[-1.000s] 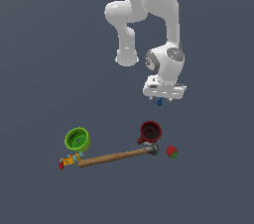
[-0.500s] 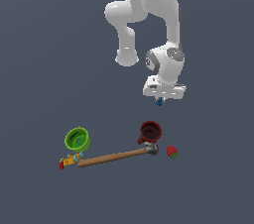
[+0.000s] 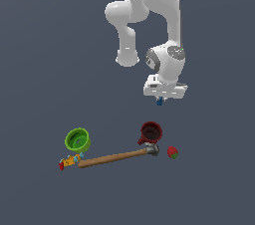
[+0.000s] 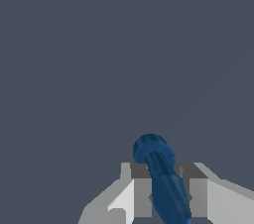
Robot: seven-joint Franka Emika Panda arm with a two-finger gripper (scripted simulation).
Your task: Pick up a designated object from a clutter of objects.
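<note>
My gripper (image 3: pixel 160 100) hangs just above the floor, beyond the rest of the clutter, shut on the tiny blue piece (image 3: pixel 159 102), which peeks out below the white hand. In the wrist view the blue piece (image 4: pixel 159 176) is clamped between the two grey fingers (image 4: pixel 142 193), its rounded end sticking out past them. The rest of the clutter lies on the floor: a green cup (image 3: pixel 77 140), a dark red mug (image 3: pixel 150 132), a wooden-handled hammer (image 3: pixel 115 157), a small red berry (image 3: pixel 173 152) and a tiny multicoloured toy (image 3: pixel 69 161).
The hammer's metal head (image 3: pixel 153 149) lies against the mug. The toy sits by the end of the hammer's handle, below the green cup. The white arm (image 3: pixel 149 15) rises above the gripper. The wrist view shows only plain grey floor beyond the fingers.
The gripper with the blue piece has risen slightly. The objects on the floor have not moved.
</note>
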